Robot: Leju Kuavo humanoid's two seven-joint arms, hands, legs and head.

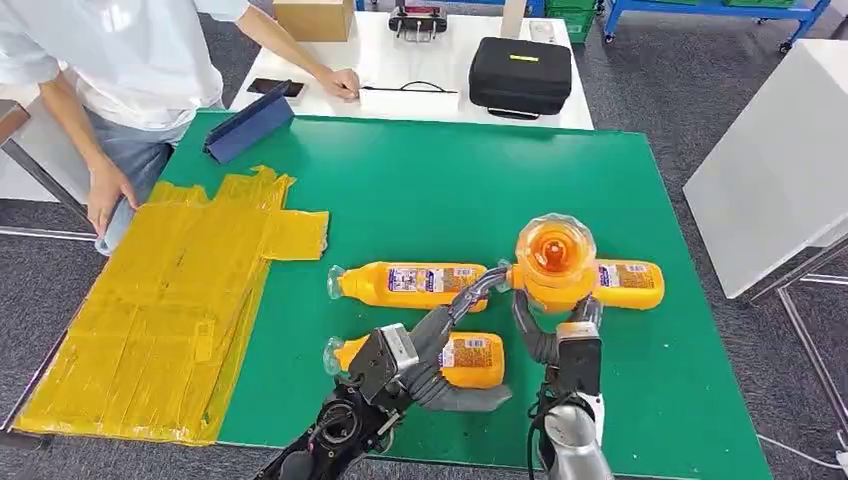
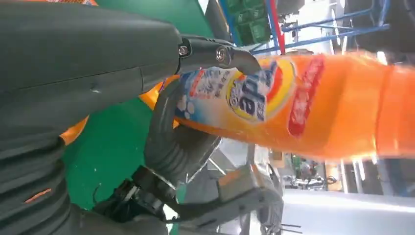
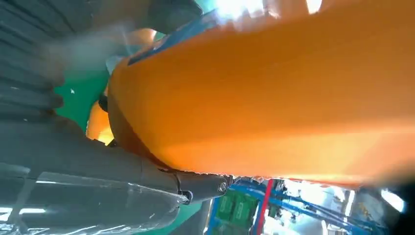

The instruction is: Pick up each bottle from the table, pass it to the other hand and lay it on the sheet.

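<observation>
Above the mat's near right, both hands (image 1: 575, 330) (image 1: 440, 355) seemingly grip the raised bottle (image 1: 555, 260), so confirm your left hand's hold before loosening the right.

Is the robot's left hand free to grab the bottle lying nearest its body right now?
Probably not yet. The left hand hangs right above that near bottle, but its fingers reach to the upright bottle that the right hand holds, so it looks busy with the handover.
</observation>
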